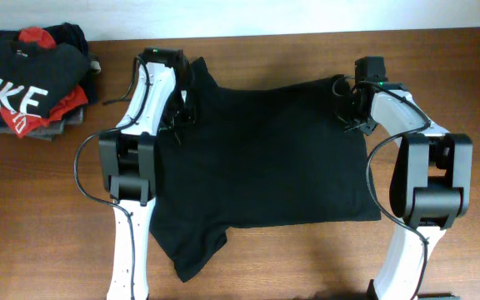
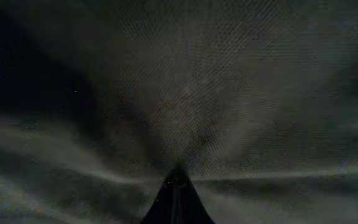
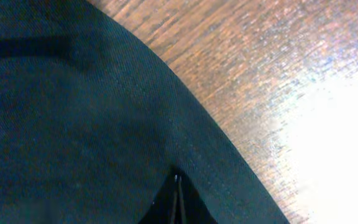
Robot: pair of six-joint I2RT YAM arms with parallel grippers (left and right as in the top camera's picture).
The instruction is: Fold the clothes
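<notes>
left pincer (image 1: 178, 121) and right pincer (image 1: 351, 115) are clamping the t-shirt (image 1: 265, 162) at its 12 o'clock edge | cloth is lying toward 6 o'clock | long axis is running 9-to-3

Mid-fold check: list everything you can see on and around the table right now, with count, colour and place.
black T-shirt: one, black, spread out across the middle of the table.
folded pile: one stack, black NIKE shirt on top, red and grey beneath, far left corner.
table: one, brown wood, under everything.
left arm, right arm: two, white and black, either side of the shirt.
left claw, right claw: two, dark, each shut on the shirt's far edge.
</notes>
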